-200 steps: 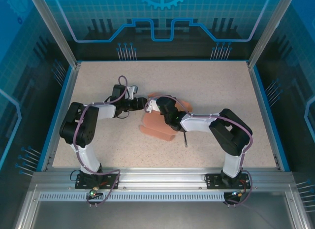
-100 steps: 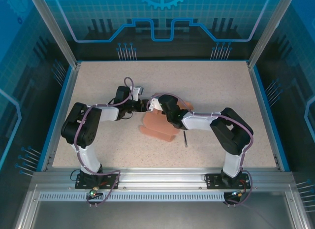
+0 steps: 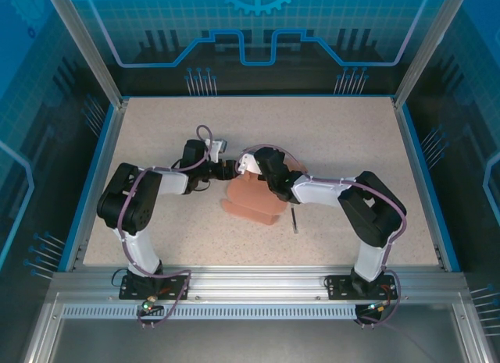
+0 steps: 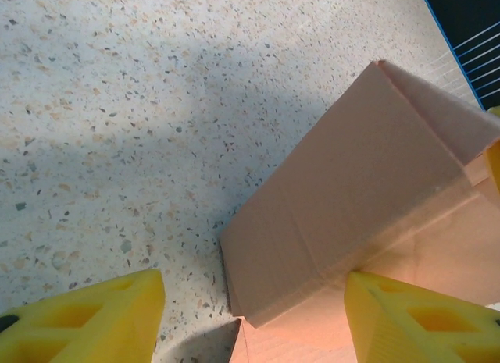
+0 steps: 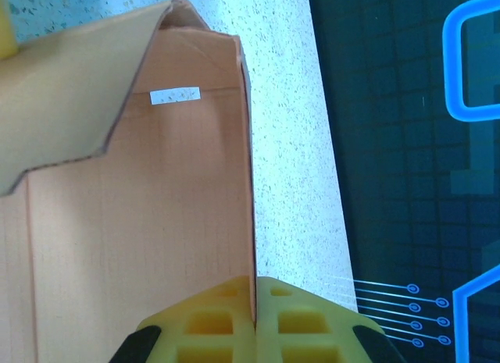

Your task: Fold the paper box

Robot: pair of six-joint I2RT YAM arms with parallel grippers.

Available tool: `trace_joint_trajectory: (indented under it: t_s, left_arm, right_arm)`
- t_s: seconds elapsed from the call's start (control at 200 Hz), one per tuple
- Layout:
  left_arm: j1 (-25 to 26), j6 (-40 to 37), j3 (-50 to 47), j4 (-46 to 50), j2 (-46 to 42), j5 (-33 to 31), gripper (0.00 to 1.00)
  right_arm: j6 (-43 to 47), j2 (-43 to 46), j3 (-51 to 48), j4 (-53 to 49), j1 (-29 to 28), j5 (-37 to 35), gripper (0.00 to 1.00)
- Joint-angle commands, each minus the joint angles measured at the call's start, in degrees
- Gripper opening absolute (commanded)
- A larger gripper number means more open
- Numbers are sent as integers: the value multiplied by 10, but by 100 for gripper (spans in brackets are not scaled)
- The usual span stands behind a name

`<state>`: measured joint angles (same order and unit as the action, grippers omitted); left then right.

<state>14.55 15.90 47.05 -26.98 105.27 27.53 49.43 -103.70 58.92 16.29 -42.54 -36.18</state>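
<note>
Paper box [image 3: 251,201], right end effector [image 5: 255,320] pinched on its wall, left end effector [image 4: 251,300] spread wide at its corner

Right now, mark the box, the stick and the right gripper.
box [image 3: 248,201]: top view, flat pink panel.
stick [image 3: 294,221]: top view, mid-shaft.
right gripper [image 5: 255,300]: right wrist view, between its tips, shut on box wall.

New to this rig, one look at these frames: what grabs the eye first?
The salmon-pink paper box sits in the middle of the table, partly folded up. The right gripper is shut on one raised wall of it, while the left gripper stands open astride a folded corner. A thin dark stick lies on the table just right of the box.
</note>
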Motion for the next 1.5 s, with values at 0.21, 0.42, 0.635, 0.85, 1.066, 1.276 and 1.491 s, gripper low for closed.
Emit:
trace_joint_trajectory:
  t_s: [0.21,0.42,0.635,0.85,1.066,1.276,1.491]
  left_arm:
    - [8,-29,-21,-49,-15,33,66]
    - [12,-44,-3,-50,-3,29,68]
    - [12,-51,23,-48,13,19,73]
    - [13,-69,38,-33,18,9,74]
    - [18,-92,43,-16,18,-5,79]
    - [26,-111,46,-10,20,-22,81]
    - [27,-109,47,-9,22,-26,82]
  right_arm:
    - [-29,22,17,-5,8,29,0]
    - [-32,24,18,-20,9,37,0]
    - [-38,30,16,-30,11,51,0]
    - [-42,33,18,-39,13,59,0]
    - [-51,36,21,-46,16,74,0]
    - [-57,37,21,-53,18,83,0]
    - [-63,42,20,-57,19,93,0]
